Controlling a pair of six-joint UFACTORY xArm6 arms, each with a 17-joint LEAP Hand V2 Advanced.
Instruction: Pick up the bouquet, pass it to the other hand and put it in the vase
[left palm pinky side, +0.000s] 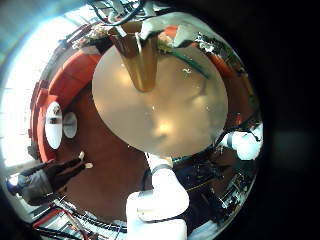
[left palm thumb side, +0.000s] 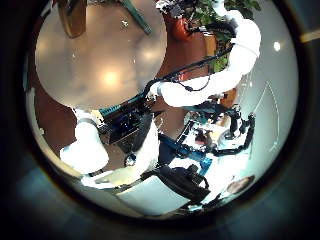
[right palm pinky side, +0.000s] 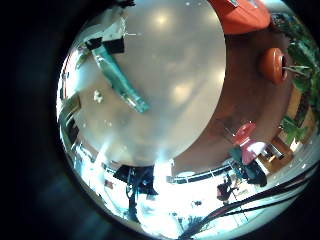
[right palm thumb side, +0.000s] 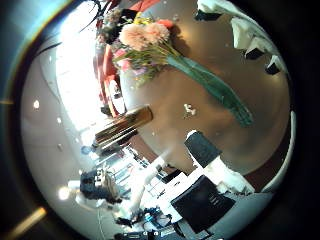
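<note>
The bouquet (right palm thumb side: 150, 40) lies flat on the round table (right palm thumb side: 215, 45), with its wrapped stems (right palm thumb side: 215, 85) reaching toward the table's middle. The same stems (right palm pinky side: 120, 75) show in the right little finger side view, lying free. A tall vase (right palm thumb side: 125, 128) stands upright near the table's edge, apart from the bouquet, and also shows as the vase (left palm pinky side: 140, 55) and the vase (left palm thumb side: 72, 15). My right hand (right palm thumb side: 250, 35) hangs over the table beside the stems, fingers relaxed, touching nothing. My left hand is high above the table (left palm pinky side: 160, 100); its fingers curl into one of its views.
Curved seats (left palm pinky side: 60, 85) ring the table's far side, and a small round stool (right palm pinky side: 272, 65) stands on the floor. A white robot arm (left palm thumb side: 200, 90) stands beside the table. A small scrap (right palm thumb side: 187, 109) lies on the tabletop between stems and vase.
</note>
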